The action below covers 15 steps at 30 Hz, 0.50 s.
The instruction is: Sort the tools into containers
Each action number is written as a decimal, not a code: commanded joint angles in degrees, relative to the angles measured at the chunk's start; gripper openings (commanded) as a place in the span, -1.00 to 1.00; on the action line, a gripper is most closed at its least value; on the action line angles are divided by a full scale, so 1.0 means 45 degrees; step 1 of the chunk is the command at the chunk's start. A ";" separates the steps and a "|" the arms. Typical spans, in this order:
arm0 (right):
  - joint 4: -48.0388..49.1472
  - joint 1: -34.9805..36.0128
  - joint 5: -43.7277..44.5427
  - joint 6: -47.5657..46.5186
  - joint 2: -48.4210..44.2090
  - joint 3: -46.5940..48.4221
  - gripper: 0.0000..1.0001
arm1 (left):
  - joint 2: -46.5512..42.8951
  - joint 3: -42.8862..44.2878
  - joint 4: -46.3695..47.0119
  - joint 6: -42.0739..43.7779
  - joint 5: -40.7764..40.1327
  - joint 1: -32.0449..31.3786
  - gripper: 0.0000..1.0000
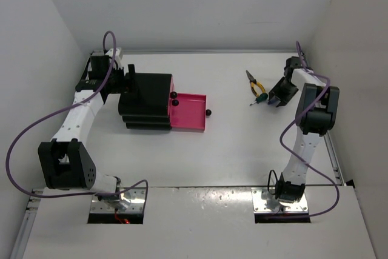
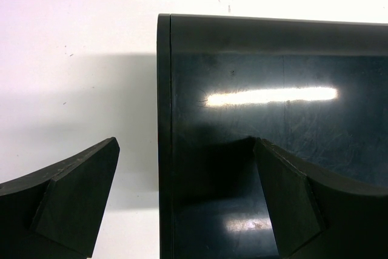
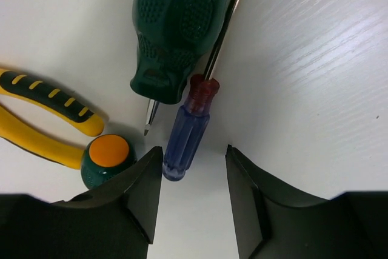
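The black cabinet (image 1: 148, 92) stands left of centre, its lowest pink drawer (image 1: 197, 121) pulled out to the right and looking empty. My left gripper (image 1: 125, 84) is open at the cabinet's left end. In the left wrist view it (image 2: 185, 192) straddles the cabinet's edge (image 2: 165, 119). The tools lie at the far right: yellow-handled pliers (image 1: 252, 82) and a green screwdriver (image 1: 259, 97). My right gripper (image 1: 276, 96) is closing just beside them. In the right wrist view it (image 3: 193, 192) is at the butt of a blue-handled screwdriver (image 3: 185, 137), next to a green-handled one (image 3: 179, 22).
The pliers' yellow and black handles (image 3: 42, 113) and a green handle with an orange cap (image 3: 108, 153) lie left of my right gripper's left finger (image 3: 130, 201). Black drawer knobs (image 1: 208, 113) face right. White walls enclose the table on three sides.
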 commanded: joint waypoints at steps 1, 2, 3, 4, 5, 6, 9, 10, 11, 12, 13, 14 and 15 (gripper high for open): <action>0.0118 0.0053 0.0513 0.0070 0.0201 0.0498 -0.12 | -0.0132 -0.0243 -0.0161 -0.0041 -0.0263 -0.0093 1.00; 0.0118 0.0169 0.0513 -0.0046 0.0202 0.0498 -0.16 | -0.0132 -0.0243 -0.0161 -0.0041 -0.0263 -0.0093 1.00; 0.0118 0.0170 0.0629 -0.0047 0.0202 0.0498 -0.25 | -0.0016 -0.0243 -0.0161 -0.0041 -0.0263 -0.0093 1.00; 0.0118 0.0170 0.0631 -0.0201 0.0202 0.0498 -0.29 | -0.0014 -0.0243 -0.0161 -0.0041 -0.0263 -0.0093 1.00; 0.0118 0.0170 0.0631 -0.0203 0.0318 0.0498 -0.33 | -0.0014 -0.0243 -0.0161 -0.0041 -0.0263 -0.0093 1.00; 0.0118 0.0170 0.0631 -0.0203 0.0319 0.0498 -0.41 | -0.0014 -0.0243 -0.0161 0.0075 -0.0263 -0.0093 1.00; 0.0118 0.0287 0.0747 -0.0457 0.0319 0.0382 -0.62 | -0.0014 -0.0361 -0.0161 0.0076 -0.0263 -0.0093 1.00; 0.0002 0.0287 0.0748 -0.0457 0.0203 0.0381 -0.71 | -0.0014 -0.0361 -0.0161 0.0076 -0.0263 -0.0093 1.00; -0.0134 0.0287 0.0922 -0.0573 0.0067 0.0072 -0.80 | -0.0014 -0.0361 -0.0161 0.0076 -0.0263 -0.0093 1.00; -0.0136 0.0287 0.1098 -0.0574 -0.0147 -0.0125 -0.88 | -0.0014 -0.0361 -0.0161 0.0076 -0.0263 -0.0093 1.00; -0.0252 0.0287 0.1099 -0.0574 -0.0459 -0.0417 -1.00 | -0.0014 -0.0361 -0.0161 0.0076 -0.0263 -0.0093 1.00; -0.0253 0.0287 0.1099 -0.0574 -0.1236 -0.1155 -1.00 | -0.0014 -0.0361 -0.0161 0.0076 -0.0263 -0.0093 1.00; -0.0253 0.0287 0.0945 -0.0574 -0.1669 -0.1568 -1.00 | -0.0014 -0.0361 -0.0161 0.0076 -0.0263 -0.0093 1.00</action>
